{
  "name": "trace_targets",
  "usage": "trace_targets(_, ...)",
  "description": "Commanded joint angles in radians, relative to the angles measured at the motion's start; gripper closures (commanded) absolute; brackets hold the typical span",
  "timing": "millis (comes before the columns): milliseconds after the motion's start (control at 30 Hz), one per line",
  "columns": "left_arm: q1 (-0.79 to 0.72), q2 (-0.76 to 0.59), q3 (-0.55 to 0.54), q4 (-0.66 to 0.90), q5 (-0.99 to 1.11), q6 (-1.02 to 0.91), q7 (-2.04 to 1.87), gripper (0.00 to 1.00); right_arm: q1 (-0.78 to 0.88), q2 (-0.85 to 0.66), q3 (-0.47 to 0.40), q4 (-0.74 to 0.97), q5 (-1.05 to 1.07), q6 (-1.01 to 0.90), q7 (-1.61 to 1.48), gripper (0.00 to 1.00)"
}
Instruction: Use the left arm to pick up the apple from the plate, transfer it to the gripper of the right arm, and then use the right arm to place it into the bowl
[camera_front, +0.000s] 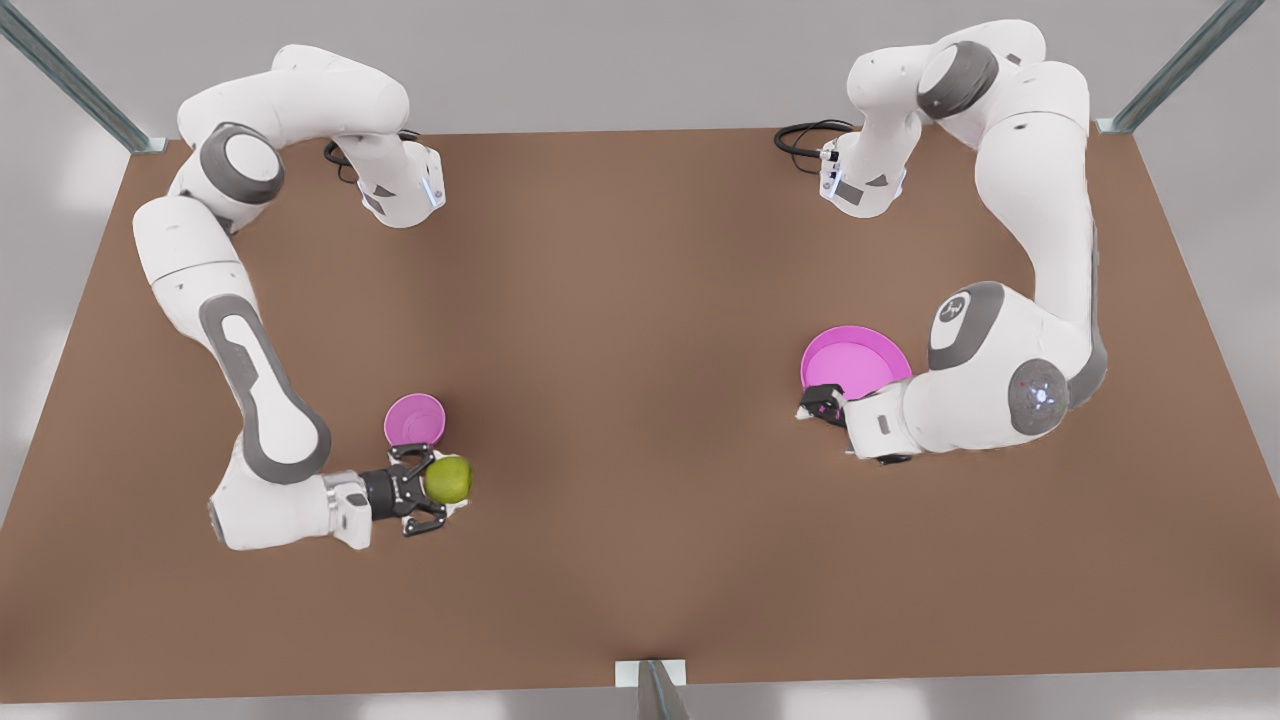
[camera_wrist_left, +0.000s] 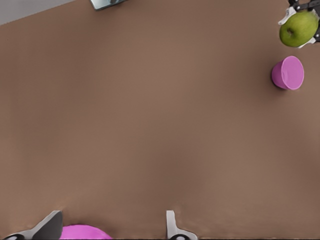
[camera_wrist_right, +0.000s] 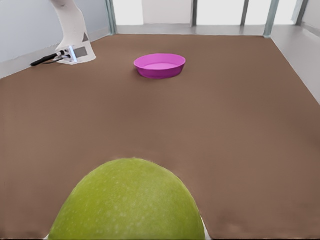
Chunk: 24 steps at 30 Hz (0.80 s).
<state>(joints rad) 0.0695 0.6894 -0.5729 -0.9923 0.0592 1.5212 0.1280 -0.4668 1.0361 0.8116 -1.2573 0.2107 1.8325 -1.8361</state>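
The right end effector, a black skeletal linkage type on the arm at the front view's left, is closed around the apple, with one linkage finger on each side of the fruit. The apple is yellow-green and is held clear of the brown tabletop, just beside the bowl; it does not lie in the bowl. In the right wrist view the apple sits directly before the camera, and the plate lies well apart from it across the tabletop. The left wrist view shows the same apple gripped in the linkage fingers, with the bowl near it and apart from it.

The left end effector, slim and black, on the arm at the front view's right, hangs at the near edge of the plate. Its fingers stand spread with nothing between them, and a part of the plate's pink rim lies between them in the left wrist view. The plate carries no apple. This arm waits
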Motion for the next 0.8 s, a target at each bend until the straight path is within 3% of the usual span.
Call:
trace_targets(0, -0.026, -0.039, 0.033, -0.018, 0.315, -0.297, -0.252, 0.0, -0.015, -0.04, 0.0, -0.031, -0.301, -0.142, 0.106, 0.37)
trace_targets(33, -0.135, -0.196, 0.233, -0.203, 0.297, -0.212, -0.251, 0.0, -0.024, -0.06, 0.0, -0.063, -0.353, -0.134, 0.142, 0.37)
trace_targets(67, -0.235, -0.427, 0.433, -0.532, 0.148, 0.064, -0.226, 0.0, -0.024, -0.096, 0.0, -0.093, -0.381, -0.128, 0.164, 0.38)
trace_targets(100, -0.231, -0.507, 0.462, -0.609, 0.088, -0.006, -0.04, 0.0, -0.044, -0.142, 0.001, -0.149, -0.444, -0.108, 0.251, 0.37)
trace_targets(233, -0.241, -0.449, 0.456, -0.497, -0.001, -0.133, -0.031, 0.0, -0.05, -0.33, -0.006, -0.395, -0.517, 0.108, 0.423, 0.37)
trace_targets(300, -0.232, -0.338, 0.462, -0.264, -0.006, -0.317, -0.027, 0.0, -0.047, -0.366, -0.017, -0.435, -0.574, 0.163, 0.46, 0.37)
trace_targets(433, -0.191, -0.283, 0.462, -0.233, 0.033, -0.283, -0.013, 0.0, -0.056, -0.468, -0.064, -0.62, -0.614, 0.37, 0.528, 0.37)
trace_targets(767, -0.181, -0.28, 0.462, -0.235, 0.04, -0.27, -0.019, 0.0, -0.047, -0.479, -0.087, -0.729, -0.614, 0.496, 0.545, 0.37)
